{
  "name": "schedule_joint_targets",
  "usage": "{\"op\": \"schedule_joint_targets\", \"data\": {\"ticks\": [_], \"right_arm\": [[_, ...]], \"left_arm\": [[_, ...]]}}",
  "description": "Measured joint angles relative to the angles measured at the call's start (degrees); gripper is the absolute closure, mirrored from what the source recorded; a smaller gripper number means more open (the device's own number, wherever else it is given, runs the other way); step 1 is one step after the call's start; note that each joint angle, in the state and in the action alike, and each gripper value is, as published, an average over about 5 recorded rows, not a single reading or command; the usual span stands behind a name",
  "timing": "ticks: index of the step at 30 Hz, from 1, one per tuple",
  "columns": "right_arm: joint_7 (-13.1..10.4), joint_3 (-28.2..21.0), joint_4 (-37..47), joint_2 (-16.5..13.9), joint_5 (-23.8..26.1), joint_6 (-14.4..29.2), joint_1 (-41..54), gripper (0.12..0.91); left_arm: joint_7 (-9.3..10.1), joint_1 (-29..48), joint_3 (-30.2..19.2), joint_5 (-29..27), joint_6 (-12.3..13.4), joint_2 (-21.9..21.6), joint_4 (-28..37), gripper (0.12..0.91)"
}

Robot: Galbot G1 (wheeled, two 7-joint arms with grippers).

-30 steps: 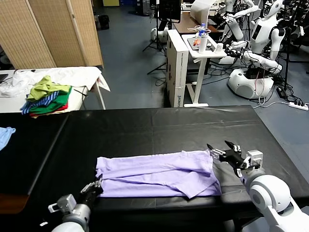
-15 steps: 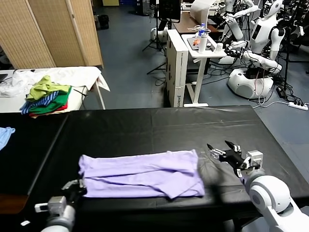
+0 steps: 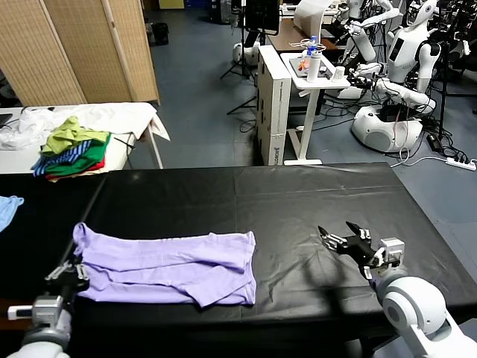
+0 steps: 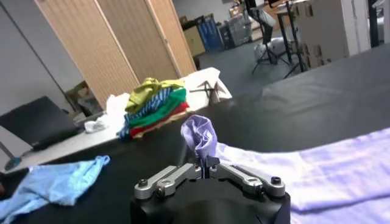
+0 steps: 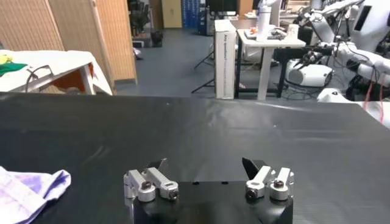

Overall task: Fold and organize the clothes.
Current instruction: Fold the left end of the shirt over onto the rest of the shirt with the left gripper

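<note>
At roughly 7 to 8 o'clock on the black table (image 3: 298,194), near my front-left edge, the lavender T-shirt (image 3: 168,259) now lies flat in a long folded band. Compared with a second ago it's slid a long way toward 9 o'clock; it used to sit close to the right gripper, now it's well apart from it. My left gripper (image 3: 65,274) did the dragging: jaws pressed together, pinching a bunched corner of the shirt (image 4: 200,137), clear in the left wrist view where a tuft of purple fabric sticks up between the fingertips. My right gripper (image 3: 349,240) sits at about 4 o'clock over bare table, jaws spread wide, holding nothing; it hasn't really moved. In its own view only the shirt's far end (image 5: 30,185) shows, off to one side.

My read: this was a reposition pull, getting the shirt centred in front of the left arm and smoothing it for the next fold. The fold isn't finished, one lower flap near 6 o'clock is askew. Risk: the thin fabric could bunch if I pull further. The green, yellow and striped pile (image 3: 72,147) at 10 o'clock and the light blue cloth (image 3: 7,209) at 9 o'clock stay untouched.
</note>
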State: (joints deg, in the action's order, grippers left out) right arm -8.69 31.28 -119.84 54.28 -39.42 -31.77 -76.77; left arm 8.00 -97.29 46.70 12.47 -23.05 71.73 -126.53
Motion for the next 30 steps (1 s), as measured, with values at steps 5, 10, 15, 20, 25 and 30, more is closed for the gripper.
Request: {"op": "schedule_joint_targets", "data": {"ticks": [5, 10, 15, 20, 25, 30], "right_arm": [[0.0, 0.6, 0.0, 0.6, 0.8, 0.1, -1.2, 0.118], [0.0, 0.5, 0.1, 1.1, 1.5, 0.2, -1.6, 0.118], [0.0, 0.4, 0.3, 1.2, 2.1, 0.2, -1.9, 0.118], [0.0, 0.1, 0.7, 1.4, 2.7, 0.2, -1.9, 0.118], [0.0, -0.3, 0.8, 1.7, 3.3, 0.1, -1.9, 0.118], [0.0, -0.8, 1.1, 2.1, 4.1, 0.1, -1.9, 0.118]], "left_arm": [[2.6, -0.2, -6.4, 8.2, -2.6, 4.2, -4.8, 0.862], [3.77, 1.0, -13.9, 13.9, -3.6, 8.1, -7.7, 0.862], [3.5, 3.3, -20.5, 13.4, -3.1, 10.4, -6.8, 0.862], [3.27, 5.2, -25.0, 13.6, -2.6, 11.9, -4.2, 0.862], [3.09, 6.9, -28.3, 13.4, -2.4, 13.2, -1.8, 0.862], [3.0, 8.4, -30.6, 13.4, -2.3, 14.4, 0.0, 0.862]]}}
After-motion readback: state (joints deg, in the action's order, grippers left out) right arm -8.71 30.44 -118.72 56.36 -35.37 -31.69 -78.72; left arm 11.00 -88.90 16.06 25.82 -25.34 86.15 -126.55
